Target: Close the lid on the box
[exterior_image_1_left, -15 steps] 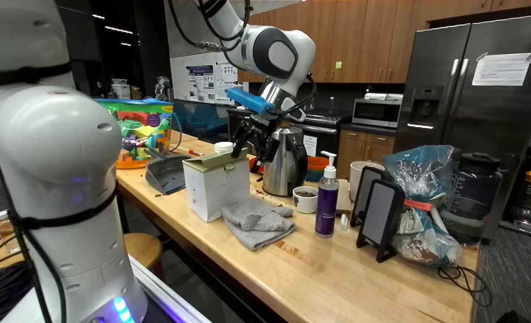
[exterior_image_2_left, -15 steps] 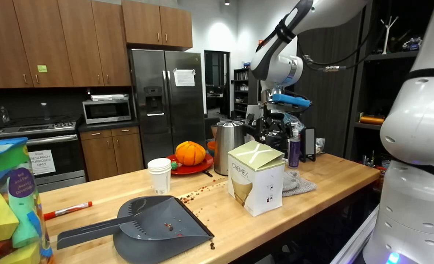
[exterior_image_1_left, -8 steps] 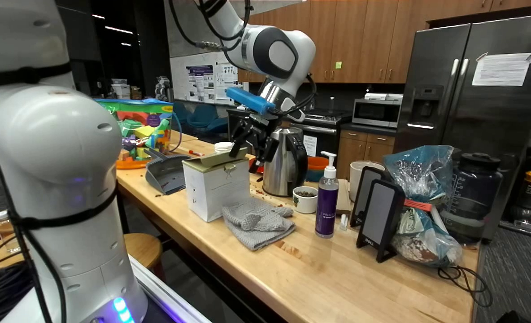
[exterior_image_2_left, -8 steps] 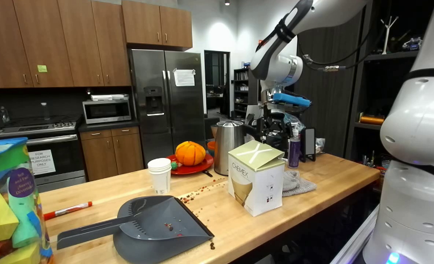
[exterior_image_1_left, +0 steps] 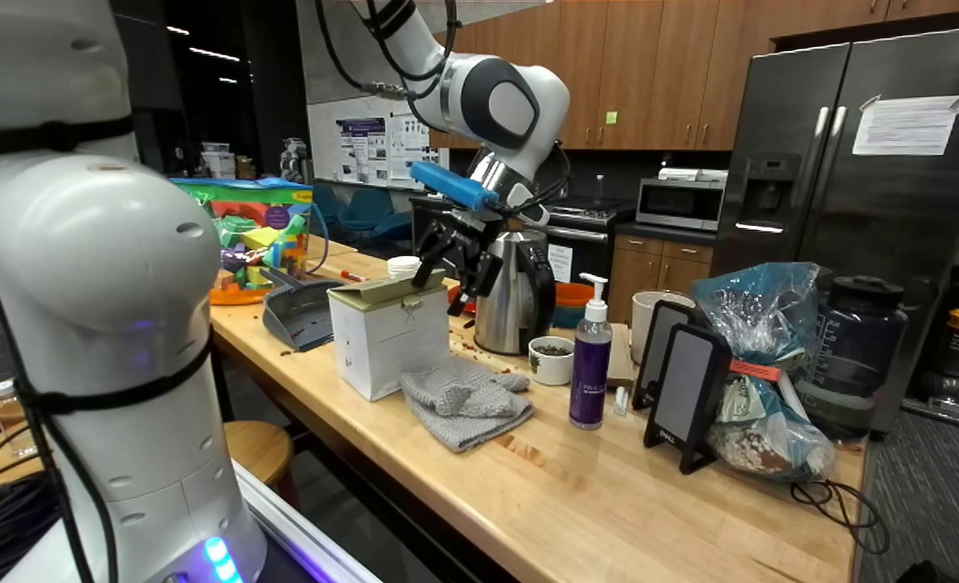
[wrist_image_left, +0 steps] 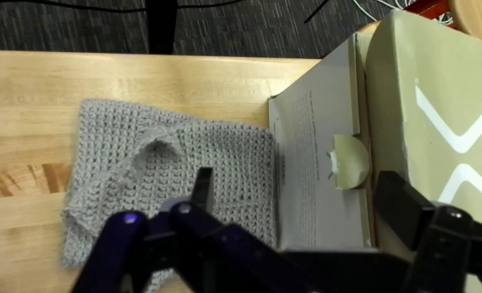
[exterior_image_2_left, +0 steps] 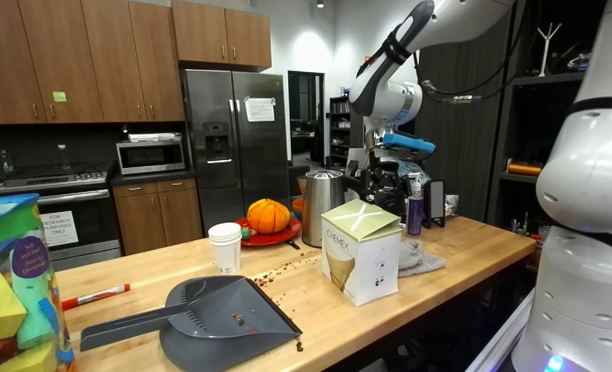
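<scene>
The box (exterior_image_1_left: 394, 344) is white cardboard with "CHEMEX" print and stands upright on the table, also in an exterior view (exterior_image_2_left: 363, 266) and the wrist view (wrist_image_left: 316, 122). Its pale green lid (exterior_image_2_left: 360, 217) with a white X lies over the top, slanted, with one edge raised. In the wrist view the lid (wrist_image_left: 448, 81) has a front flap that slopes into the gap behind the box wall. My gripper (exterior_image_1_left: 441, 290) is open and empty at the lid's raised edge. In the wrist view (wrist_image_left: 298, 179) one finger is over the lid side, the other over the cloth. Contact is unclear.
A grey knit cloth (exterior_image_1_left: 467, 397) lies against the box. A steel kettle (exterior_image_2_left: 322, 206) stands close behind the gripper. A grey dustpan (exterior_image_2_left: 228, 320), white cups (exterior_image_2_left: 226, 248), a purple pump bottle (exterior_image_1_left: 590, 368) and a small bowl (exterior_image_1_left: 551, 360) are nearby.
My gripper has moved slightly toward the box. The box and lid have shifted very slightly the same way. The gripper stays open.
</scene>
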`<state>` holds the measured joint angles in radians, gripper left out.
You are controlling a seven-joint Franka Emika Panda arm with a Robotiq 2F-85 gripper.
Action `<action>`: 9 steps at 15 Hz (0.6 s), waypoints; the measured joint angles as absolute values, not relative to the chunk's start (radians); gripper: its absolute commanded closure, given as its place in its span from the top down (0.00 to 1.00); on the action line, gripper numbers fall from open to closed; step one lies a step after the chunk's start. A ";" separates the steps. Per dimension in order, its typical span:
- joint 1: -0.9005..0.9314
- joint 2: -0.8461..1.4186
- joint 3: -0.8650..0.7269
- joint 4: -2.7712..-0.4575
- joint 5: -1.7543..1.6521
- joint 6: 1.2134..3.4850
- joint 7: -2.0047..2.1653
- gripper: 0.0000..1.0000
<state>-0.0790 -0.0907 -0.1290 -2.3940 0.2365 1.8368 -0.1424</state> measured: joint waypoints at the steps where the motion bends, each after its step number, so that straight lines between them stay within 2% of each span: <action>1: -0.079 -0.080 -0.128 -2.390 0.236 1.836 -0.142 1.00; 9: -0.079 -0.041 -0.125 -2.364 0.237 1.817 -0.143 1.00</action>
